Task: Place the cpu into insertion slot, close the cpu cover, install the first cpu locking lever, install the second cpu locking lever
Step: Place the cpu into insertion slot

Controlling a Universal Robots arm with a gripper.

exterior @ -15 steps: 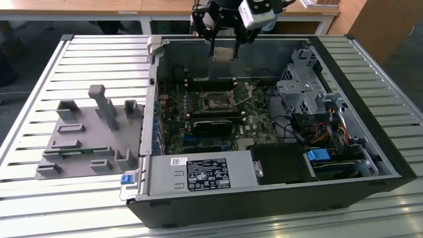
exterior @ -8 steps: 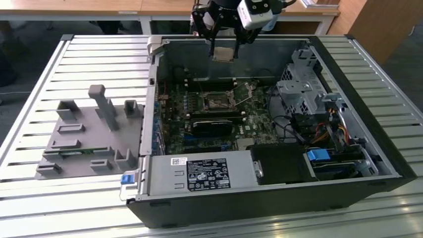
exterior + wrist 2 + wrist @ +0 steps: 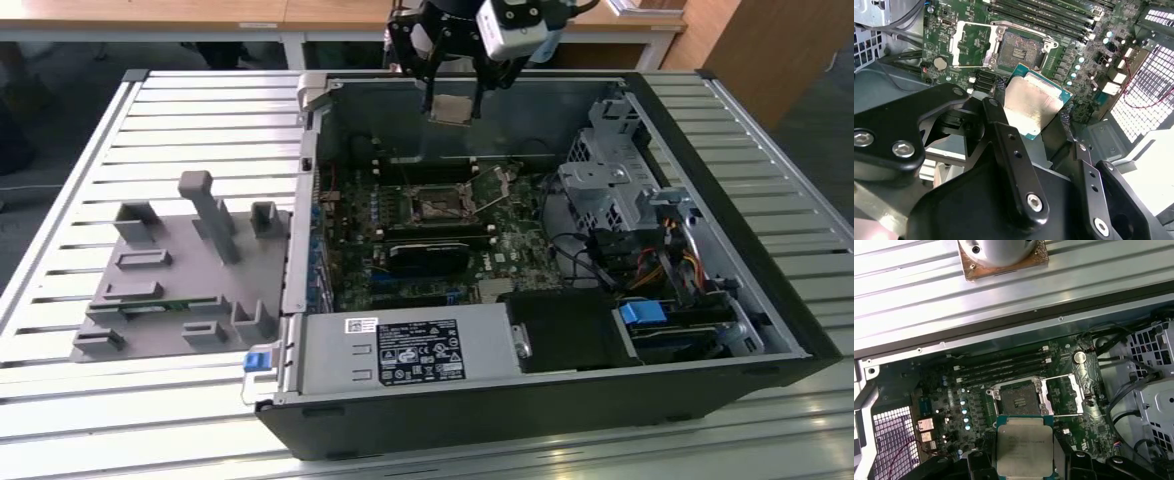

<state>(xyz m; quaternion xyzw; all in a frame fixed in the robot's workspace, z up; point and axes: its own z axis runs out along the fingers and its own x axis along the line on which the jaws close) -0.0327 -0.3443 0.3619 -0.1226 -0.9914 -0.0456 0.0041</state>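
My gripper is shut on the cpu, a flat silvery square chip on a green board. I hold it in the air over the inside of the open computer case, in front of its far wall. In both wrist views the cpu sits between the black fingers, and the gripper hangs well above the motherboard. The insertion slot is bare, with its dark contact field showing. The cpu cover is swung open and lies beside the slot.
A grey parts fixture stands on the slatted table at the exterior view's left. Inside the case are a power supply, a drive cage with cables, a black heat-sinked module and memory slots.
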